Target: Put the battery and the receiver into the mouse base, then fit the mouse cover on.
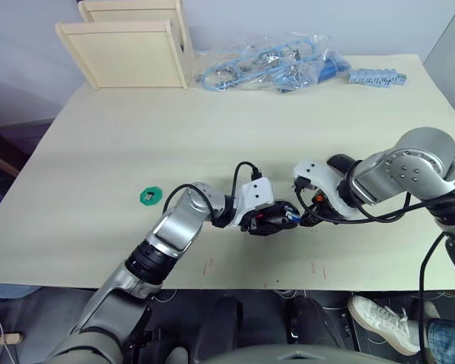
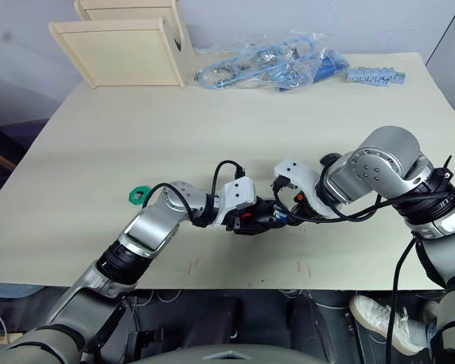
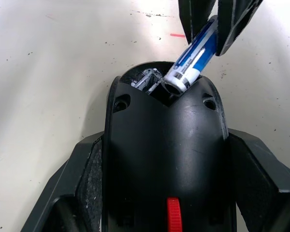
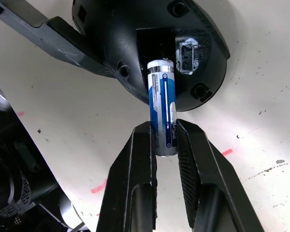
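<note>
Right wrist view: right gripper (image 4: 165, 140) pinches battery (image 4: 162, 101) over mouse base (image 4: 135, 34).

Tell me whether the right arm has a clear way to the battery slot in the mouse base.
Probably yes. The right gripper holds the battery with its tip at the open slot of the mouse base, which the left gripper steadies; nothing lies between.

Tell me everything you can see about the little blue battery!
The battery is a slim cylinder, blue with white stripes and tiny print, and shiny silver metal at its end. The right hand pinches its back end between two black fingers. It is tilted, its front end poking into the open slot at the back of the black mouse base, not yet lying flat inside. The left hand grips the base on the table.
</note>
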